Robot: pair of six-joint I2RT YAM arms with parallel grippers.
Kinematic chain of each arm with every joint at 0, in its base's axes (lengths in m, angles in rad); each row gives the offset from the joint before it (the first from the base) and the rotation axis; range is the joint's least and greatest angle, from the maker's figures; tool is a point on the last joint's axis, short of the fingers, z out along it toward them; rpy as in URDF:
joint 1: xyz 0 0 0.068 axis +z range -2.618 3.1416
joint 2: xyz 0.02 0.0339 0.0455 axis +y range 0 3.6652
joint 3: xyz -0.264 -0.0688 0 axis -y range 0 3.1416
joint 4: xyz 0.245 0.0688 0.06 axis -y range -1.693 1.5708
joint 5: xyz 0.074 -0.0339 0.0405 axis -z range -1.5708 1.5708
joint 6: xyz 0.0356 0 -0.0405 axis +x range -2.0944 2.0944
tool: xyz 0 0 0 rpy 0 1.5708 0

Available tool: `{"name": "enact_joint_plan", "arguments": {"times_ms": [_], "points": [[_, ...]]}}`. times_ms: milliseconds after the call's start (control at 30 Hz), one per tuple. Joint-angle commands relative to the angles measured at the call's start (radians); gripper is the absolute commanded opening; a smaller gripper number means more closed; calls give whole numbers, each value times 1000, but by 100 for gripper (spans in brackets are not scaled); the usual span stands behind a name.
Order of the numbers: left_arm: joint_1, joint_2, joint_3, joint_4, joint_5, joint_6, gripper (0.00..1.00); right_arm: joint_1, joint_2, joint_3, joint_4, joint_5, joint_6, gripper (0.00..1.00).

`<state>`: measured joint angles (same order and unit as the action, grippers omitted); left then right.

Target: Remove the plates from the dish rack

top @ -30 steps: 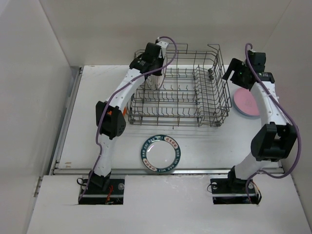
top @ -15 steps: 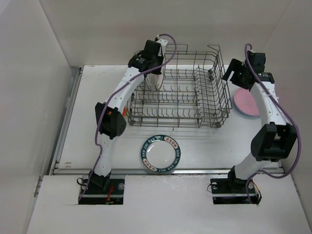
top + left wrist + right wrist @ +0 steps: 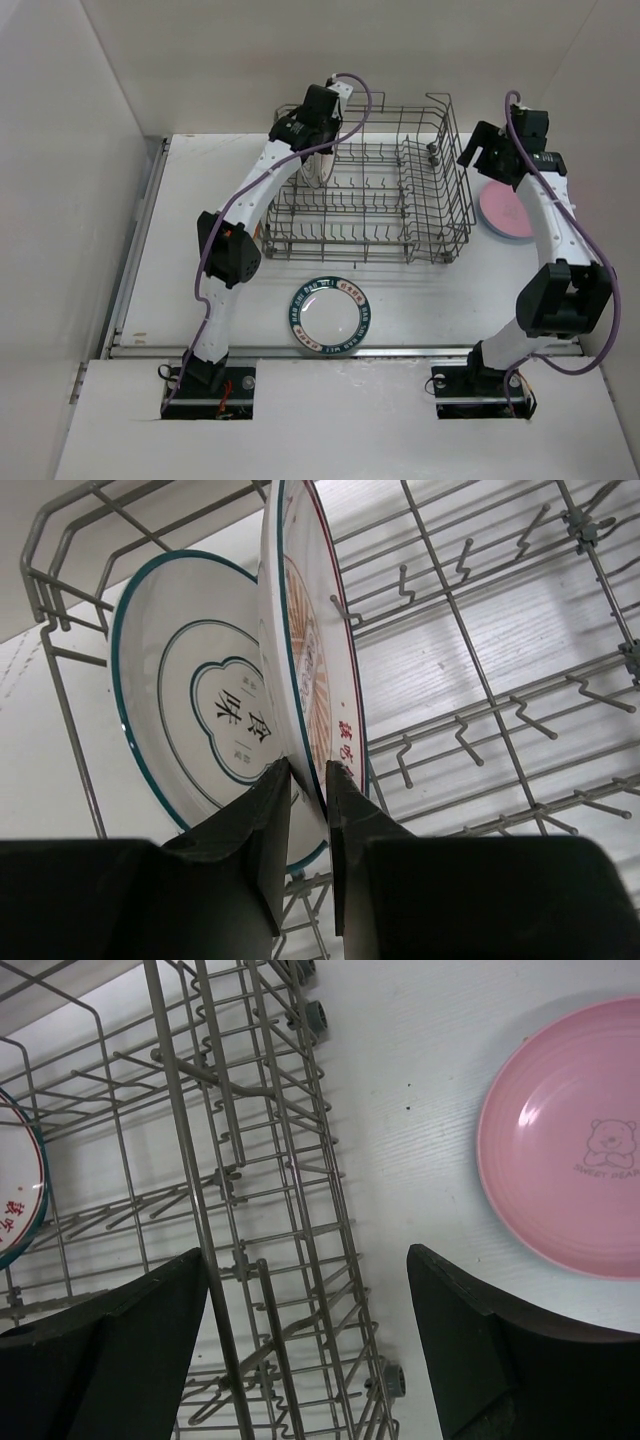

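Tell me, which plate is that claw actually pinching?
The red-rimmed white plate, upright in the dish rack, clamped by the left gripper. The teal-rimmed plate beside it stands free.

Dish rack (image 3: 360,245) fills far centre of surface (image 3: 440,300); wire walls, upright tines block side entry, top open. Far-left corner crowded: red-rimmed plate (image 3: 310,650) upright, teal-lined plate (image 3: 190,710) just beside, slim gap. Flat pink plate (image 3: 505,210) right of rack, patterned plate (image 3: 330,316) near centre.
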<state>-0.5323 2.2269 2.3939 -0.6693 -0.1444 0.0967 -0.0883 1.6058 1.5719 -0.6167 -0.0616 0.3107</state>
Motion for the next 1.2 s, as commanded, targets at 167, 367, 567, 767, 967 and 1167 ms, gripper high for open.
{"name": "enact_joint_plan", "arguments": {"times_ms": [167,367,567,767,967,1167], "points": [[-5,-145,36,112,-116,41,0,10,-129,-21,35,38,-7,85],[15,-164,36,112,-103,15,0,19,-175,-21,57,39,-35,85],[35,-164,36,59,-37,-40,0,28,-184,-30,48,29,-35,85],[35,-173,36,50,43,-67,0,38,-202,-52,48,39,-35,85],[35,-173,60,22,86,-100,0,38,-224,-118,48,49,-44,85],[45,-173,129,-15,172,-144,0,38,-233,-139,66,49,-44,85]]}}
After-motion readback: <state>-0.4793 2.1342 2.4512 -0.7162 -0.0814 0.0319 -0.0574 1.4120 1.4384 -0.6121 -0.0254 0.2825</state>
